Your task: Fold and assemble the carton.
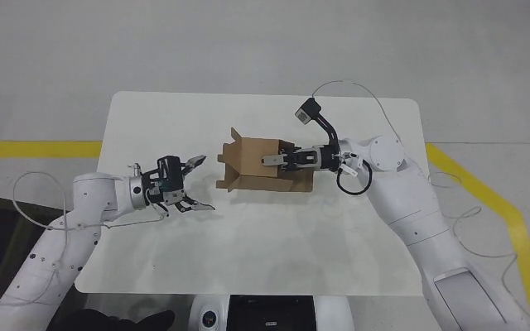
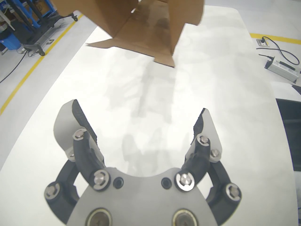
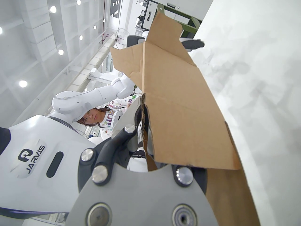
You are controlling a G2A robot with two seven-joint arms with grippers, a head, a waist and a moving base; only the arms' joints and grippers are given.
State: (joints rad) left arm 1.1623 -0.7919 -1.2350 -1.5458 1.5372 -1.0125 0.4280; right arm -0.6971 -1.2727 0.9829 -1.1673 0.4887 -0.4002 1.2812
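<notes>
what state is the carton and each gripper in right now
carton, opened into a box shape, held up above the table, flaps at its open end not folded in
left gripper, open, empty, apart from the carton
right gripper, shut on a wall of the carton

White glossy rounded arm shells (image 1: 406, 207); thin grey cable (image 1: 340, 82) loops off one. Left gripper (image 2: 139, 105): grey metal plates, black ribbed finger pads (image 2: 81, 118), silver slotted screws (image 2: 185, 181).
</notes>
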